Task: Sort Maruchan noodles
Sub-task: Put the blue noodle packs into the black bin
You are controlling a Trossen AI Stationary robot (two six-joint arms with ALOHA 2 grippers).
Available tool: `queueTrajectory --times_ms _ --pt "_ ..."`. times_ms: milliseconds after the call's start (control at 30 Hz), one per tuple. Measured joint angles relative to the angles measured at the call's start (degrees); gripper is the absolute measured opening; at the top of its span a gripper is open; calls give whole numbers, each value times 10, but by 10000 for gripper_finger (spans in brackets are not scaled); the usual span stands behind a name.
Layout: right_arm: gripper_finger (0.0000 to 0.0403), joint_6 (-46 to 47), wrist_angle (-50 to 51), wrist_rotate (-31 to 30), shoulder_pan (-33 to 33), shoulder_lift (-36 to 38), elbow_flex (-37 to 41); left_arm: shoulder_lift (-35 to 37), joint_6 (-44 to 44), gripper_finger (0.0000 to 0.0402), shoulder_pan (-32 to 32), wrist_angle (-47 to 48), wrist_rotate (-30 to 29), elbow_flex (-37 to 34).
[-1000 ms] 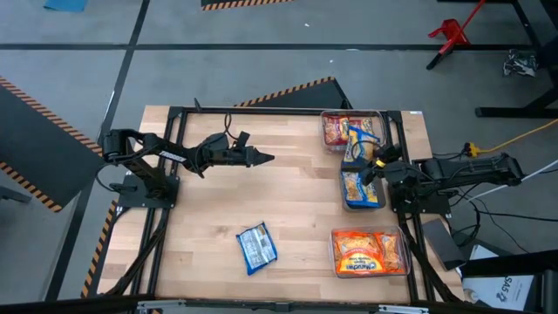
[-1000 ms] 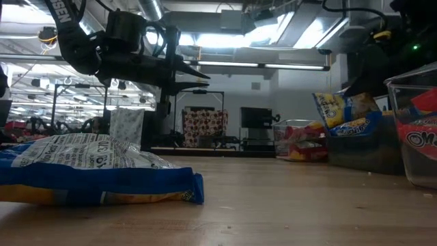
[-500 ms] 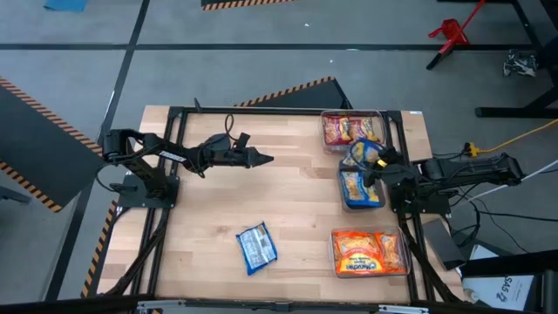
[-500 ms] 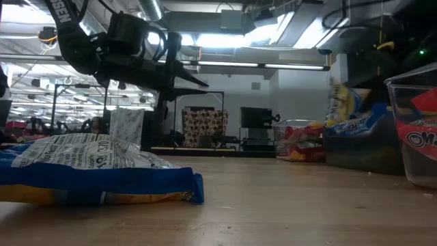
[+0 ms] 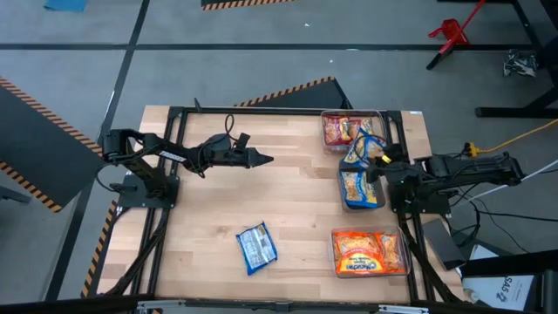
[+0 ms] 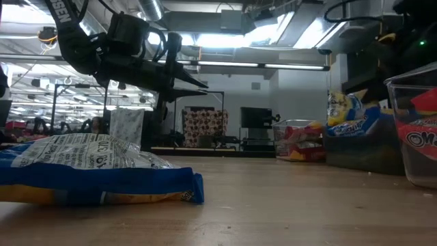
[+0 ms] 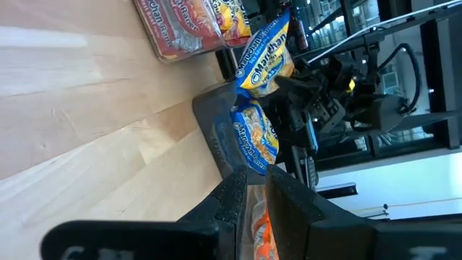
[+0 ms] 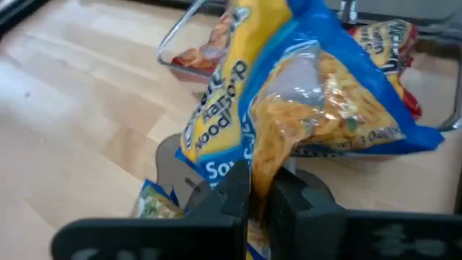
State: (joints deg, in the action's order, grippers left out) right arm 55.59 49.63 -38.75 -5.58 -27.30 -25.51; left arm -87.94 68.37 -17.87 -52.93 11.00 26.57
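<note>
My right gripper (image 5: 377, 166) is shut on a blue-and-yellow noodle packet (image 5: 359, 148), held above the far end of the middle bin (image 5: 362, 202); the packet also shows in the low view (image 6: 345, 109). Another blue-and-yellow packet (image 5: 256, 247) lies flat on the wooden table, near the near edge (image 6: 95, 174). Red packets fill the far bin (image 5: 352, 129), blue ones the middle bin, and orange ones the near bin (image 5: 368, 253). My left gripper (image 5: 266, 158) hovers shut over the table's far left part and touches nothing. My right gripper pinches the blue-and-yellow packet between its two fingers (image 8: 232, 189) at one crinkled edge (image 8: 258, 165). The fingers come slanting down from the table's right side. The packet is lifted clear and juts out beyond the fingertips, over the middle bin.
Three clear bins stand in a row along the table's right edge. A black frame rail (image 5: 261, 110) runs along the far edge. Bare wood lies between the loose packet and the bins.
The packet in my right gripper has swung and turned about above the middle bin, and the gripper has closed on it. My left gripper has tipped slightly downward.
</note>
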Motion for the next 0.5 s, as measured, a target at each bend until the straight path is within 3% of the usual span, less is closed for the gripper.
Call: queueTrajectory --times_ms 500 --pt "5 46 63 75 0 -112 -2 0 -11 47 0 9 -1 0"
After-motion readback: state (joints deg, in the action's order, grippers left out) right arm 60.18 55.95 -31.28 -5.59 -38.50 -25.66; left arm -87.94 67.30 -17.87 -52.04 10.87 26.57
